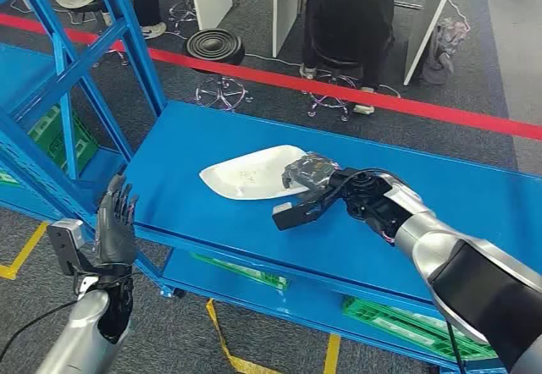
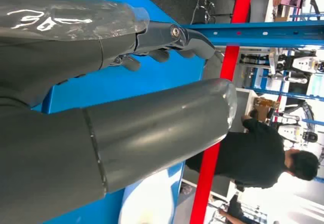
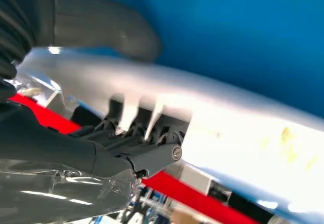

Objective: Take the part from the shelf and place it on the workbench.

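The white curved part (image 1: 252, 173) lies flat on the blue workbench (image 1: 396, 222), left of its middle. My right hand (image 1: 310, 189) is at the part's right end, dark fingers over it and the wrist camera just in front. In the right wrist view the part (image 3: 248, 133) runs between the thumb (image 3: 99, 26) and the fingers (image 3: 153, 153), which touch it. My left hand (image 1: 116, 222) is raised off the bench's front left corner, fingers spread and holding nothing. Its wrist view shows the thumb (image 2: 153, 127) and a pale bit of the part (image 2: 153, 203).
The blue shelf frame (image 1: 63, 78) stands at the left with a green crate (image 1: 61, 137) inside. Another green crate (image 1: 409, 323) lies on the bench's lower level. Beyond a red barrier tape (image 1: 384, 99) are a stool (image 1: 214, 48) and a seated person (image 1: 351, 10).
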